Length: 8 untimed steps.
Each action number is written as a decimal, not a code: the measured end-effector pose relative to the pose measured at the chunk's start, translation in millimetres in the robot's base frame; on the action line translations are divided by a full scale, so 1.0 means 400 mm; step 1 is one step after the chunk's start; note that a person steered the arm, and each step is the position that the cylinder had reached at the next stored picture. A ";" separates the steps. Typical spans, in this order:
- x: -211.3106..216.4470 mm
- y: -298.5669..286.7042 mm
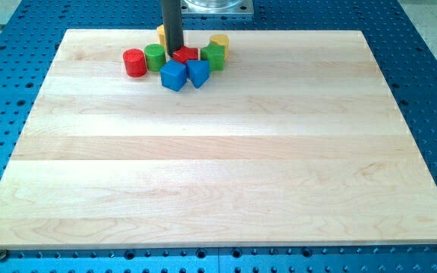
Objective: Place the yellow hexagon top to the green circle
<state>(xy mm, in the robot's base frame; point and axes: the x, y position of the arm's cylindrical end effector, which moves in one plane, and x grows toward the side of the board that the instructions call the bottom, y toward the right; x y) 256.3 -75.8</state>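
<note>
Two yellow blocks sit at the board's 12 o'clock edge, and which one is the hexagon I cannot fully tell. One yellow block (161, 34) shows only as a sliver behind the rod, at about 1 o'clock of the green circle (155, 57) and just beside it. The other yellow block (219, 42) stands well to the 3 o'clock side, touching the green block (214, 57) from its 12 o'clock.

The green circle stands upright with the red cylinder (134, 62) touching or nearly touching it at 9 o'clock. At its 4 o'clock lie the blue cube (174, 75) and a second blue block (198, 72), side by side. A red block (186, 54) lies between the green circle and the green block.

My tip (174, 51) holds nothing, being a bare rod; it stands in the middle of the cluster, just at 3 o'clock of the green circle and close against the red block.

As I judge it, the step in hand is the approach: the tip is not yet behind either yellow block. If the half-hidden block is the hexagon, only a short nudge toward 9 o'clock is called for, so it ends at 12 o'clock of the green circle. That means bringing the tip round to its 3 o'clock side without knocking the green circle. The crowding makes this a tight move.
</note>
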 end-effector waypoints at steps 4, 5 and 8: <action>0.014 0.012; 0.019 0.012; -0.088 0.061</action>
<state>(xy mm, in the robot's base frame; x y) 221.0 -51.3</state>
